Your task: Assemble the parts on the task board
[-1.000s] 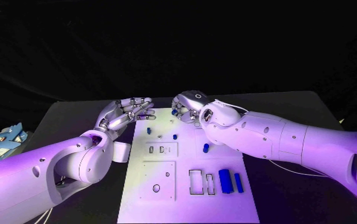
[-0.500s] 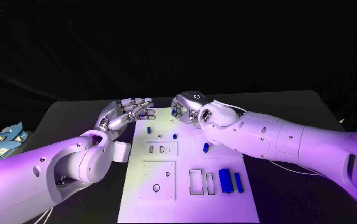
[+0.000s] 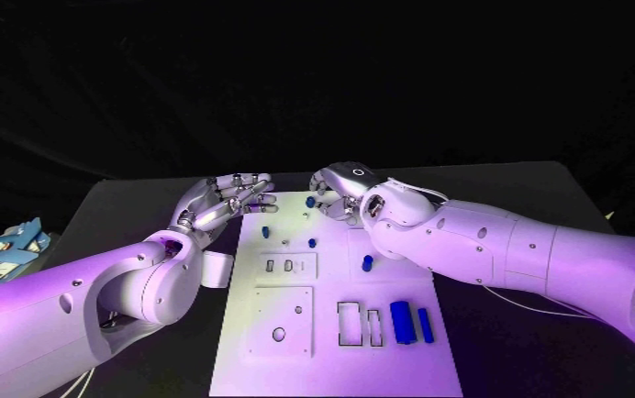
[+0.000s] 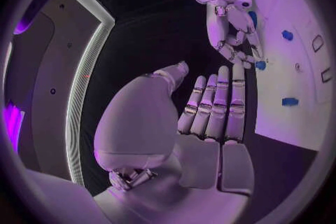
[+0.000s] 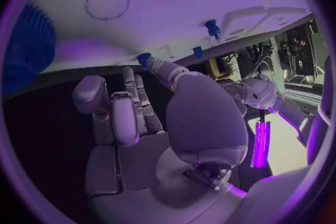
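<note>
The white task board (image 3: 331, 361) lies lengthwise in the middle of the black table. My right hand (image 3: 341, 191) hovers over its far end, and a fingertip (image 5: 155, 65) lies right by a small blue part (image 3: 310, 202) that stands on the board (image 4: 297, 75). The same blue part (image 4: 260, 65) sits just under the right hand (image 4: 231, 31), whose fingers are apart with nothing between them. My left hand (image 3: 225, 198) is flat and open at the board's far left corner, fingers (image 4: 217, 103) stretched out side by side. Other small blue parts (image 3: 265, 231) (image 3: 312, 243) (image 3: 367, 262) are on the board's far half.
Two longer blue parts (image 3: 401, 308) (image 3: 424, 324) lie by rectangular slots (image 3: 357, 323) near the board's front right. A round hole (image 3: 278, 334) is at front left. A white block (image 3: 216, 270) on my left wrist sits beside the board's left edge. A blue-and-white object (image 3: 16, 242) is at the table's left edge.
My right hand has shifted a little to the right, leaving the small blue part at the board's far end more exposed. The left hand has stayed put.
</note>
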{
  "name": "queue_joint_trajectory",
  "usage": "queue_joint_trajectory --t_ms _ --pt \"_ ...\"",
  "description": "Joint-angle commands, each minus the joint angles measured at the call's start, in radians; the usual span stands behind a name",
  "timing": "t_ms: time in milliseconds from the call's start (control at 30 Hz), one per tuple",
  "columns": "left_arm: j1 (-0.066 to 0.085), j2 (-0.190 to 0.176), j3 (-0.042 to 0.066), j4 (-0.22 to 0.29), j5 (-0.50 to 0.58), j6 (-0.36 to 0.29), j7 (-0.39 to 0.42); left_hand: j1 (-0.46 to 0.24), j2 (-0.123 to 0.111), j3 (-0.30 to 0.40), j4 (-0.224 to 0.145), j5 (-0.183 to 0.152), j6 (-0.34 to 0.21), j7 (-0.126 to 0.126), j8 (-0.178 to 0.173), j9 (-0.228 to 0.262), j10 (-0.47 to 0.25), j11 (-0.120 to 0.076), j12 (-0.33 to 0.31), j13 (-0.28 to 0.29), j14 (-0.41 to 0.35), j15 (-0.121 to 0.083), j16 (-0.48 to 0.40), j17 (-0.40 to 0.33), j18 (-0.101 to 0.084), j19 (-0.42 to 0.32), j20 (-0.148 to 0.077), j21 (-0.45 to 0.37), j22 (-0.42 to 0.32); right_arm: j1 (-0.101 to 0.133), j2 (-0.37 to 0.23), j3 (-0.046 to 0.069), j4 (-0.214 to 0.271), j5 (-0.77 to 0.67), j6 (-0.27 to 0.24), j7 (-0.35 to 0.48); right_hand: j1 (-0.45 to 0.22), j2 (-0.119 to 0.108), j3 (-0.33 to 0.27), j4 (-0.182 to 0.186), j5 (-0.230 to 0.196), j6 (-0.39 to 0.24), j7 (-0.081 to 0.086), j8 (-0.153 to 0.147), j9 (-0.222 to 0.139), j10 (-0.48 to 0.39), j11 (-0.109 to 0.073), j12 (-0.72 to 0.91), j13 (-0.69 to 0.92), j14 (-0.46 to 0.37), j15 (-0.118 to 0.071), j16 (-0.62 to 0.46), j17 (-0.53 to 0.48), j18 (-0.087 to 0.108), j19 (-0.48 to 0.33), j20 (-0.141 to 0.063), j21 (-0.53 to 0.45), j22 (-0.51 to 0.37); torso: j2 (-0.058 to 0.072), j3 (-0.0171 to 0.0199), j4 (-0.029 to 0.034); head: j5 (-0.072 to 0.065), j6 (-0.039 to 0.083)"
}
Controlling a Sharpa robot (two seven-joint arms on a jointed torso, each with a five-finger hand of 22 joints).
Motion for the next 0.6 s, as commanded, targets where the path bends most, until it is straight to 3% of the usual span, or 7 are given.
queue_joint_trajectory --t_ms 33,267,367,400,467,500,600 --pt "0.001 -0.003 0.001 0.000 0.002 0.018 0.005 -0.011 0.001 0.001 -0.006 -0.006 -0.006 0.041 -0.007 -0.002 -0.007 0.000 -0.006 0.000 -0.011 0.001 -0.005 0.001 0.007 -0.008 0.001 0.005 0.002 0.003 -0.045 0.005 0.050 0.009 -0.028 -0.009 0.005 -0.007 -0.006 0.001 0.009 0.002 0.001 -0.003 0.002 0.003 0.000 0.010 0.000 0.019 0.006 -0.002 0.001 -0.001 0.002 0.006 -0.001 0.006 -0.003 0.0014 -0.0043 0.002 0.001" --pt "0.001 -0.009 0.001 0.002 0.002 0.019 0.006 -0.011 0.001 0.001 -0.007 -0.006 -0.006 0.041 -0.007 -0.002 -0.007 0.000 -0.006 0.000 -0.011 0.001 -0.005 0.001 0.007 -0.009 0.001 0.005 0.002 0.035 -0.178 0.020 0.180 0.121 -0.017 -0.009 0.014 -0.004 -0.007 0.007 0.031 0.037 -0.008 0.000 0.014 0.120 -0.023 0.088 0.027 0.027 -0.011 0.016 0.028 -0.008 0.028 -0.005 0.026 0.049 -0.010 0.0024 -0.0167 0.006 0.001" --pt "0.001 -0.011 0.001 0.002 0.002 0.020 0.006 -0.011 0.001 0.002 -0.007 -0.006 -0.006 0.040 -0.007 -0.002 -0.007 0.000 -0.006 0.000 -0.012 0.001 -0.006 0.002 0.007 -0.009 0.001 0.005 0.002 0.056 -0.240 0.023 0.225 0.208 0.036 -0.016 -0.005 -0.024 -0.040 0.020 0.058 0.032 -0.020 -0.007 0.019 0.181 -0.040 0.159 0.076 0.030 -0.026 0.024 0.039 -0.012 0.040 -0.018 0.037 0.069 -0.013 0.0018 -0.0222 0.006 -0.001" --pt "0.001 -0.011 0.001 0.002 0.002 0.020 0.006 -0.011 0.001 0.002 -0.007 -0.006 -0.006 0.040 -0.007 -0.002 -0.007 0.000 -0.006 0.000 -0.012 0.001 -0.006 0.002 0.007 -0.009 0.001 0.005 0.002 0.061 -0.256 0.024 0.234 0.235 0.053 -0.019 -0.028 -0.045 -0.070 0.034 0.107 0.027 -0.027 -0.007 0.023 0.196 -0.046 0.204 0.113 0.032 -0.031 0.028 0.046 -0.013 0.043 -0.023 0.039 0.074 -0.013 0.0016 -0.0233 0.006 0.000" --pt "0.001 -0.012 0.001 0.003 0.002 0.021 0.006 -0.011 0.001 0.002 -0.007 -0.006 -0.006 0.040 -0.007 -0.002 -0.007 0.000 -0.006 0.000 -0.012 0.001 -0.006 0.002 0.007 -0.009 0.001 0.005 0.002 0.069 -0.282 0.025 0.246 0.279 0.087 -0.026 -0.038 -0.055 -0.120 0.049 0.154 0.014 -0.034 0.002 0.041 0.155 -0.052 0.326 0.226 0.036 -0.038 0.037 0.059 -0.015 0.053 -0.031 0.045 0.089 -0.016 0.0015 -0.0272 0.007 0.000" --pt "0.001 -0.012 0.001 0.003 0.002 0.022 0.006 -0.011 0.001 0.002 -0.007 -0.006 -0.006 0.040 -0.007 -0.002 -0.007 0.000 -0.006 0.000 -0.012 0.001 -0.006 0.002 0.007 -0.009 0.001 0.005 0.002 0.072 -0.296 0.025 0.251 0.298 0.108 -0.031 -0.044 -0.049 -0.161 0.071 0.153 -0.009 -0.030 0.018 0.062 0.092 -0.051 0.485 0.370 0.041 -0.037 0.052 0.086 -0.020 0.063 -0.030 0.053 0.107 -0.016 0.0018 -0.0280 0.007 0.000" --pt "0.001 -0.013 0.001 0.003 0.001 0.028 0.008 -0.011 0.001 0.002 -0.008 -0.006 -0.006 0.040 -0.007 -0.002 -0.007 0.000 -0.006 0.000 -0.012 0.001 -0.006 0.002 0.007 -0.010 0.001 0.005 0.002 0.078 -0.320 0.026 0.255 0.332 0.159 -0.045 -0.031 -0.044 -0.206 0.097 0.155 -0.049 -0.026 0.047 0.090 0.021 -0.045 0.635 0.504 0.047 -0.031 0.070 0.120 -0.021 0.071 -0.026 0.056 0.123 -0.018 0.0033 -0.0295 0.008 0.000"
